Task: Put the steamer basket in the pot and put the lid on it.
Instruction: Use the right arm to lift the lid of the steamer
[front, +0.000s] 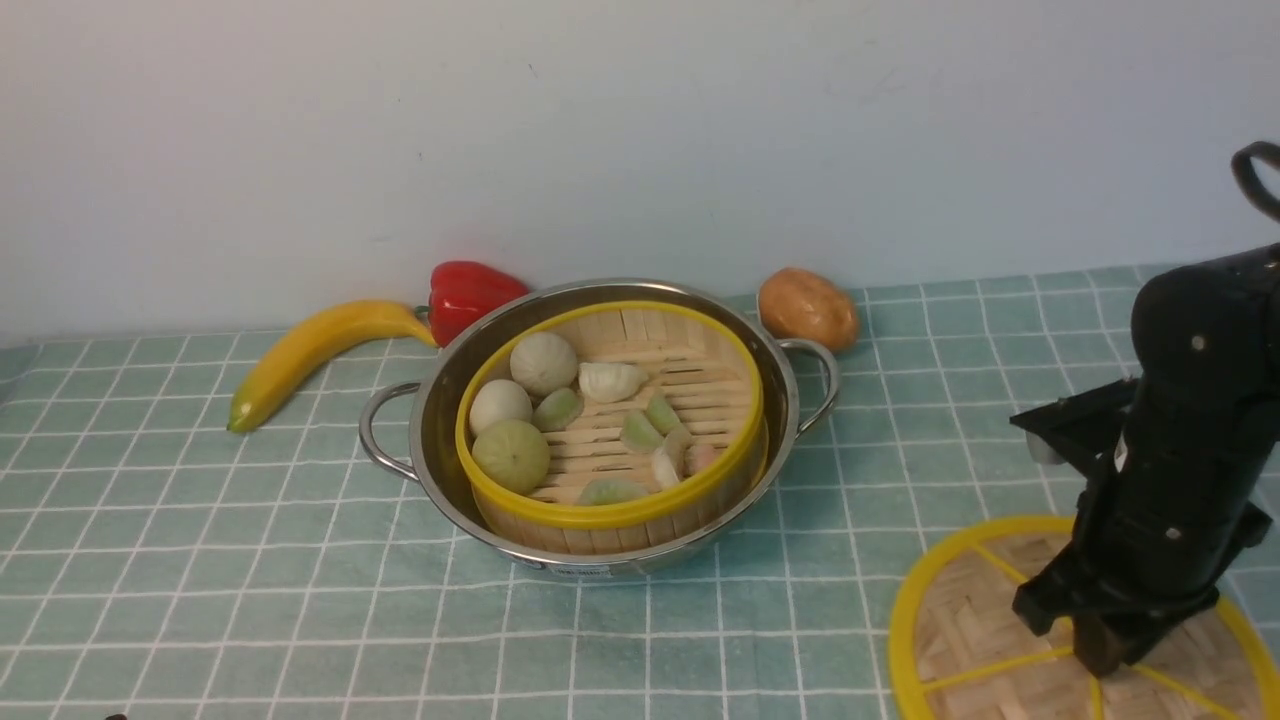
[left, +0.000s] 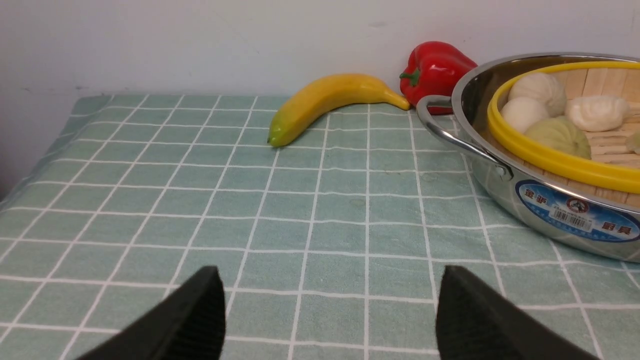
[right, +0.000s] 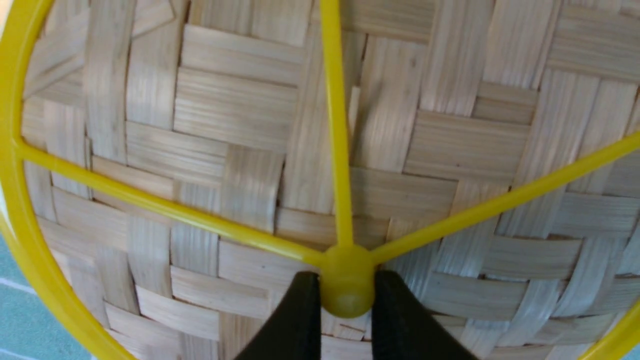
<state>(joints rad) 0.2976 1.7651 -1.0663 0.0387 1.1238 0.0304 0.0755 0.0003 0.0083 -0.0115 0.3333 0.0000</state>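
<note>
Spread fingers of the left hand (left: 330, 310) stand apart over the tabletop (front: 250, 580), nothing between them. Near the tabletop's front, on the right, the right hand (right: 346, 310) pinches the yellow hub of the lid (right: 225, 170). Well apart from it, the shiny pot (front: 612, 560) holds the steamer basket (front: 615, 512) with pale buns inside. Behind sit a banana (front: 315, 350), a red pepper (front: 470, 298) and a potato (front: 806, 308).

Banana (left: 330, 102) beside red pepper (left: 435, 72); basket (left: 555, 157) in pot (left: 505, 182); 2 pot handles (left: 450, 135) visible.
</note>
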